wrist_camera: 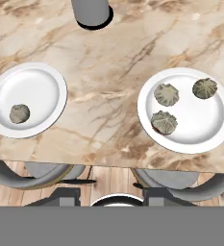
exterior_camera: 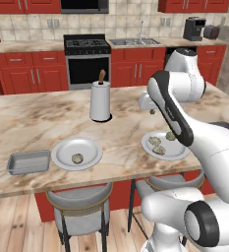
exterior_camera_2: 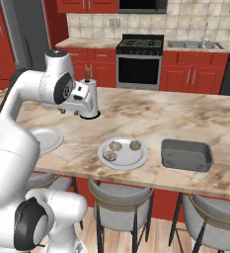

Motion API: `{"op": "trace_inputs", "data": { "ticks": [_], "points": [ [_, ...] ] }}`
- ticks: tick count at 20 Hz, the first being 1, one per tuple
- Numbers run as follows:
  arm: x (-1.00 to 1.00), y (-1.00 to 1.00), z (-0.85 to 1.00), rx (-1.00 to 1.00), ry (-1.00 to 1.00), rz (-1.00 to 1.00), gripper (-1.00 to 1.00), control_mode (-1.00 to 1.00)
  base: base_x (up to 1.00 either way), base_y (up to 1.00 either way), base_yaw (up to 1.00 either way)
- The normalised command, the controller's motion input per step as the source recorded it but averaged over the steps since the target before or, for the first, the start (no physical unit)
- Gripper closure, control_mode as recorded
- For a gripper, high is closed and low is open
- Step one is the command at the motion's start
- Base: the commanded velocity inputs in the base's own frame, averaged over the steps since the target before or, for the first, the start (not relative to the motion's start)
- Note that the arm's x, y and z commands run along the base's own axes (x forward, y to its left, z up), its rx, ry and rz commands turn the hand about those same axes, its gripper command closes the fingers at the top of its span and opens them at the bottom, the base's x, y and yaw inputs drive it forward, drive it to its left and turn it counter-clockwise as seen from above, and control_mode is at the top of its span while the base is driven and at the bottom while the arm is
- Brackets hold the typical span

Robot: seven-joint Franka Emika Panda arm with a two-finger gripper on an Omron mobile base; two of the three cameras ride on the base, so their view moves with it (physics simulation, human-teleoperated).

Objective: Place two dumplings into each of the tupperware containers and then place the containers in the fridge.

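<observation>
**Above the island, two plates of dumplings below me**

Here my pincer (exterior_camera: 152,111) hangs over the marble counter (exterior_camera: 37,118), seen at centre right of the left base view just past my forearm; something small and dark sits at its tip, but I cannot tell how far the jaws are parted or whether they have hold of anything.

In the hand view the left plate (wrist_camera: 46,77) lies at centre left with one dumpling (wrist_camera: 19,114) near its lower left edge. The right plate (wrist_camera: 209,129) sits at centre right carrying three dumplings (wrist_camera: 167,93), two side by side toward the top and one lower left of them. The paper towel holder (wrist_camera: 90,12) stands at the top edge.

One tupperware container (exterior_camera: 28,162) rests at the lower left of the left base view, just beside the left plate. The other container (exterior_camera_2: 186,154) lies at centre right of the right base view, near the right plate.
</observation>
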Motion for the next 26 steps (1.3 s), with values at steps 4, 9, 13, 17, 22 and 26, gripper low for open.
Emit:
{"op": "trace_inputs", "data": {
  "ticks": [4, 9, 13, 17, 22, 26],
  "points": [
    [0.00, -0.11, -0.31, 0.00, 0.00, 0.00, -1.00, -1.00, 0.00, 0.00, 0.00],
    [0.08, -0.91, -1.00, 0.02, 0.00, 0.00, -1.00, -1.00, 0.00, 0.00, 0.00],
    [0.26, -1.00, -1.00, 0.02, 0.00, 0.00, -1.00, -1.00, 0.00, 0.00, 0.00],
    [0.51, -0.57, -0.94, 0.00, 0.01, -0.03, -1.00, -1.00, 0.00, 0.00, 0.00],
    [0.67, -0.02, -0.45, 0.00, 0.13, -0.05, -1.00, -1.00, 0.00, 0.00, 0.00],
    [0.76, 0.00, -0.52, 0.02, 0.02, -0.03, -1.00, -1.00, 0.00, 0.00, 0.00]
  ]
}}
